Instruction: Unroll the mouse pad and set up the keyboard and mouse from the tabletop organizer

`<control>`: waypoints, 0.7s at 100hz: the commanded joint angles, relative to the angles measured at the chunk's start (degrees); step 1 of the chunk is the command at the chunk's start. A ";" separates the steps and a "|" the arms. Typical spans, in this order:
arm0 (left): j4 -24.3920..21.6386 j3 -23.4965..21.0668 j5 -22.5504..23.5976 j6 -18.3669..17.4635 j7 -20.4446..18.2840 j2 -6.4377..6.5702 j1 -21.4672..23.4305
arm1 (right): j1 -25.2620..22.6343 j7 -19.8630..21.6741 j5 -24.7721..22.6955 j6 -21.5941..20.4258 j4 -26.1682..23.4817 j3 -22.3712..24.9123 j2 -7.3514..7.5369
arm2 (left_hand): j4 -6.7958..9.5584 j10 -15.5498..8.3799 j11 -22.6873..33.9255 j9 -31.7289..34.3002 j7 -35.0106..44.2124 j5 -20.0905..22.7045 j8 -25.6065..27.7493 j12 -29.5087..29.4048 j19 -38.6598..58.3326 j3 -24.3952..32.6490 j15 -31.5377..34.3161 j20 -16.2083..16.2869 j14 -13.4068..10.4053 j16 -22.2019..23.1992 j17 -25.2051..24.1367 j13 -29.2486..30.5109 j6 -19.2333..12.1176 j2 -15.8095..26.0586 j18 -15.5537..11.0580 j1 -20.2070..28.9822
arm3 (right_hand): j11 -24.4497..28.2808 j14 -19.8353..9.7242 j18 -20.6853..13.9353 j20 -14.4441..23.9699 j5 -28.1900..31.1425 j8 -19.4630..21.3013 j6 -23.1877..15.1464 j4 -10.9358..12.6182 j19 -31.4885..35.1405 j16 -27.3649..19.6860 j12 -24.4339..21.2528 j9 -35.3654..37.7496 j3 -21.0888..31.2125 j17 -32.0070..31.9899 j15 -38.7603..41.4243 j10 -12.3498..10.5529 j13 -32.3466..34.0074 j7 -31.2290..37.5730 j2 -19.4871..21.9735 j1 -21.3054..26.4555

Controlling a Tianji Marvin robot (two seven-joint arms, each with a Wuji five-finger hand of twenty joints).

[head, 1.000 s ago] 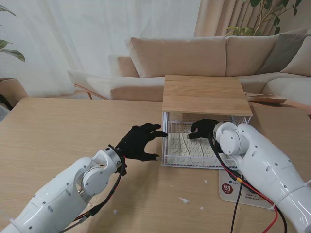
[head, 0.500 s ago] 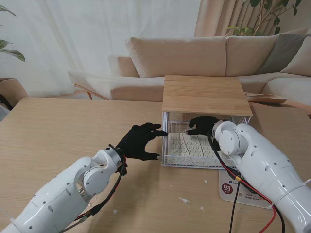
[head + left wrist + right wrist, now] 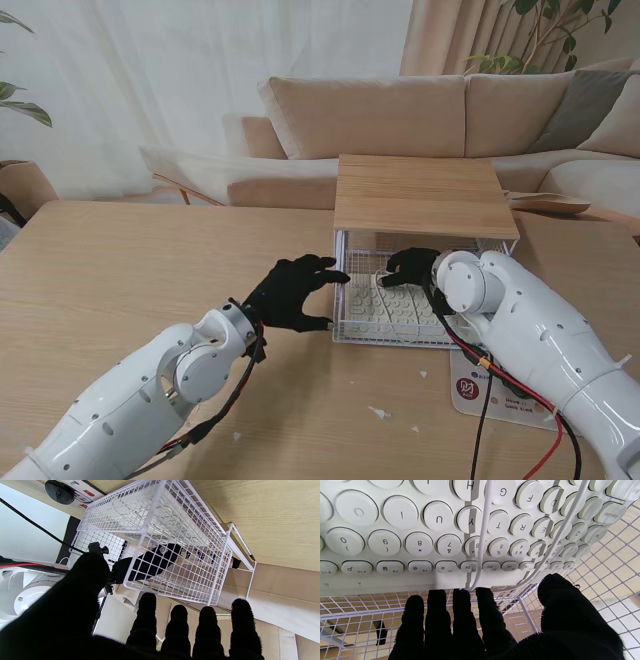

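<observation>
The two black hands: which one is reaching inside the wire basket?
The right hand, over the white keyboard in the basket. The left hand waits outside, by its left wall.

Beige sofa [image 3: 430,115] beyond my table's [image 3: 120,270] far edge, grey cushion [image 3: 590,105] at its right end. White curtain [image 3: 150,80] behind, tan drape [image 3: 455,35] farther right. Plant leaves [image 3: 25,100] at far left, more leaves [image 3: 560,20] top right. White crumbs [image 3: 379,412] on wood near me.

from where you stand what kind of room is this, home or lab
Most likely a home living room, possibly staged: a beige sofa stands behind the wooden table, sheer curtains cover the window, and a leafy houseplant stands in the far right corner.
</observation>
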 commanded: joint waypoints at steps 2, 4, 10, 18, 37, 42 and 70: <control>-0.43 0.10 -0.38 0.26 -1.05 -0.48 -0.12 | -0.36 1.79 -0.21 0.14 -0.08 -0.28 -0.31 | 1.83 -1.62 0.15 -0.74 0.48 0.13 0.19 -0.56 1.44 -1.26 0.05 -0.54 -0.99 0.75 -0.35 -1.82 -1.29 1.28 -0.60 -0.87 | 2.72 1.81 1.12 1.22 2.23 -0.29 1.60 0.60 0.11 2.70 1.12 5.44 -1.67 1.01 6.39 1.65 5.63 0.63 1.29 -1.02; -0.43 0.12 -0.40 0.28 -1.03 -0.49 -0.12 | -0.38 1.84 -0.11 0.14 -0.11 -0.25 -0.32 | 1.84 -1.55 0.17 -0.71 0.49 0.17 0.19 -0.56 1.44 -1.26 0.05 -0.55 -0.97 0.75 -0.35 -1.81 -1.29 1.26 -0.60 -0.83 | 2.88 1.96 1.29 1.28 2.58 -0.28 1.65 0.61 0.17 2.83 1.19 5.98 -1.69 1.27 6.69 1.75 6.07 0.73 1.23 -0.95; -0.46 0.11 -0.36 0.24 -1.04 -0.47 -0.13 | -0.40 2.03 0.10 0.27 -0.22 -0.24 -0.31 | 1.84 -1.54 0.20 -0.73 0.48 0.19 0.19 -0.59 1.44 -1.36 0.04 -0.55 -0.94 0.74 -0.34 -1.82 -1.25 1.31 -0.60 -0.90 | 3.17 2.36 1.94 1.45 3.40 -0.31 2.00 0.62 0.38 3.11 1.31 7.26 -1.80 2.19 7.36 1.94 7.33 0.92 1.14 -0.86; -0.53 0.08 -0.30 0.23 -1.26 -0.42 -0.13 | -0.22 2.78 0.44 0.54 -0.35 -0.46 -0.21 | 1.85 -1.61 0.25 -0.73 0.40 0.12 0.16 -0.63 1.44 -1.45 0.04 -0.56 -1.02 0.74 -0.34 -1.82 -1.21 1.43 -0.60 -0.93 | 4.01 3.08 2.26 1.65 4.36 -0.35 2.26 0.66 0.65 3.60 1.70 8.94 -1.84 3.14 8.50 2.11 9.08 1.18 1.01 -0.58; -0.60 0.04 -0.42 0.44 -1.43 -0.41 -0.09 | -0.37 2.73 1.24 0.67 -0.64 0.03 -0.35 | 1.90 -1.56 0.28 -0.72 0.33 0.17 0.13 -0.71 1.37 -1.74 0.00 -0.61 -1.01 0.71 -0.34 -1.82 -1.05 1.74 -0.61 -1.00 | 7.24 5.40 4.18 3.28 7.50 -0.69 2.32 0.83 4.47 5.27 3.28 13.55 -1.65 6.54 12.40 2.82 14.41 2.40 0.93 1.21; -0.56 0.09 -0.54 0.52 -1.49 -0.43 -0.14 | -0.48 2.49 1.33 0.52 -0.83 0.38 -0.39 | 1.90 -1.62 0.28 -0.71 0.33 0.20 0.13 -0.72 1.29 -1.86 -0.03 -0.65 -1.03 0.70 -0.37 -1.84 -0.96 1.90 -0.60 -1.10 | 8.35 5.96 5.07 3.75 8.36 -0.82 2.53 0.90 6.69 5.39 3.77 14.75 -1.41 8.12 13.01 3.01 16.43 2.92 0.96 1.54; -0.47 0.32 -0.76 1.01 -1.94 -0.40 -0.32 | -0.34 3.05 1.84 1.58 -1.90 0.85 -0.40 | 1.93 -1.56 0.49 -0.60 0.31 0.52 0.12 -0.74 0.63 -2.44 -0.02 -1.00 -1.15 0.70 -0.40 -1.81 -1.09 2.39 -0.52 -1.20 | 9.69 6.19 6.43 3.38 8.99 -1.64 2.30 0.78 13.34 5.94 4.36 15.79 1.21 8.45 14.67 3.08 17.94 3.60 0.45 1.64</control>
